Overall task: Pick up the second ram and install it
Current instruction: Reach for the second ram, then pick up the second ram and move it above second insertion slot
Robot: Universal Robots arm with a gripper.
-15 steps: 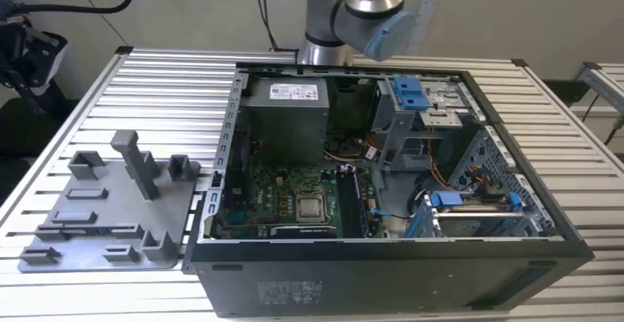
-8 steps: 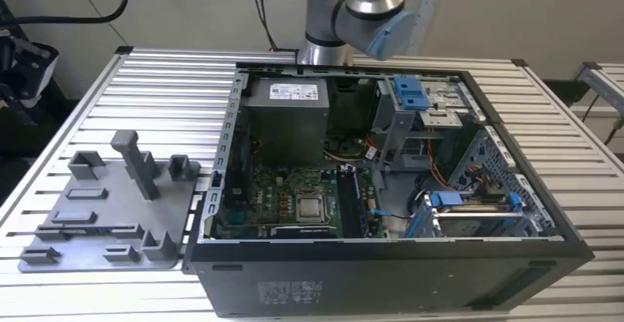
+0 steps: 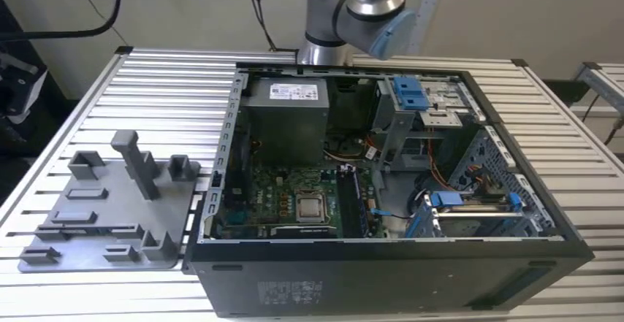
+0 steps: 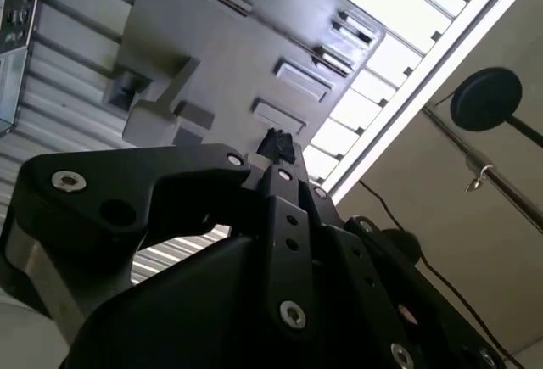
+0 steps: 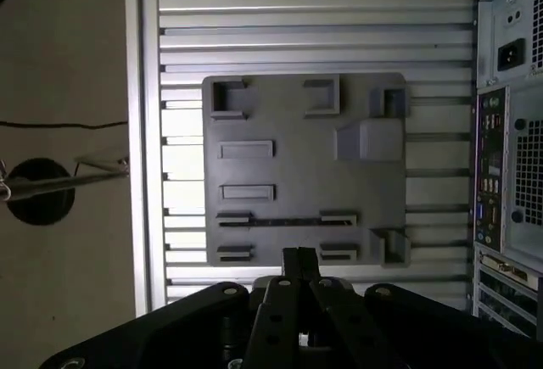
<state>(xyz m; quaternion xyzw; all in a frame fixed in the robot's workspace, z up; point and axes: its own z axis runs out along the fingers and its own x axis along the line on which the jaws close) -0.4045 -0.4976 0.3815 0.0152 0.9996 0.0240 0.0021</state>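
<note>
Hovering over the grey tray (image 5: 297, 165), the gripper (image 5: 299, 254) is closed — the memory stick (image 5: 284, 222) sits edgewise in its holders.

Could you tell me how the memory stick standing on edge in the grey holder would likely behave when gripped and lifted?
The ram is a thin, flat board, so it is probably stiff and light. Standing on edge between slotted blocks of the grey holder, it should lift straight out, but might tip if pushed sideways.
</note>
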